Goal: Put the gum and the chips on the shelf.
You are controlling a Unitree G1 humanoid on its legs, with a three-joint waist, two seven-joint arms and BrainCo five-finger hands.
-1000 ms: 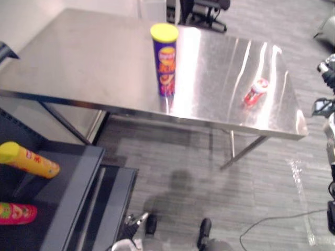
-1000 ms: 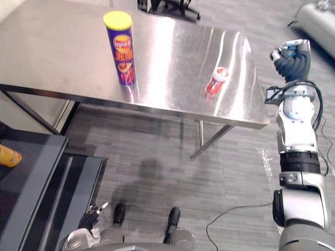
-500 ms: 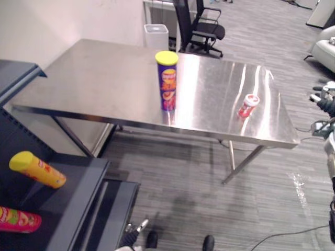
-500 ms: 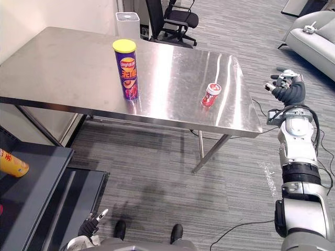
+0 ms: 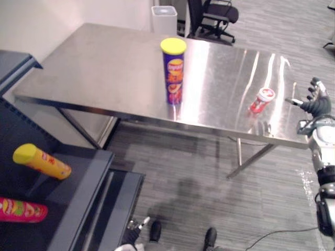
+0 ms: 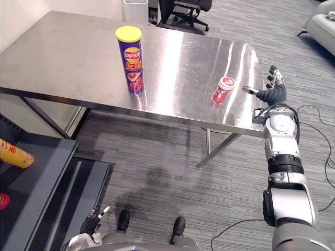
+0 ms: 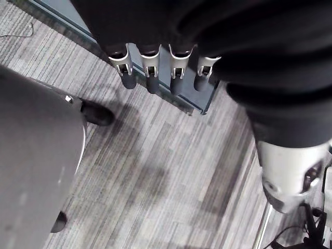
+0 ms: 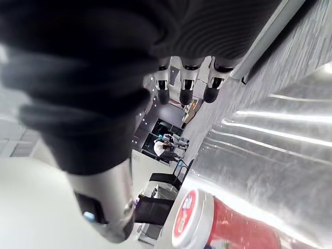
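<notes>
A tall purple chips can with a yellow lid stands upright mid-table. A small red gum tub with a white lid stands upright near the steel table's right end, and shows close in the right wrist view. My right hand hovers at the table's right edge, just right of the gum and apart from it, open with its fingers spread. My left hand hangs low by the floor, its fingers straight and empty. The dark shelf is at the lower left.
On the shelf stand a yellow can and a red can. Behind the table stand a white bin and a black office chair. A grey sofa is at the far right.
The camera has shifted. My right hand has come down from beside the table to its right edge near the gum, and its fingers have uncurled.
</notes>
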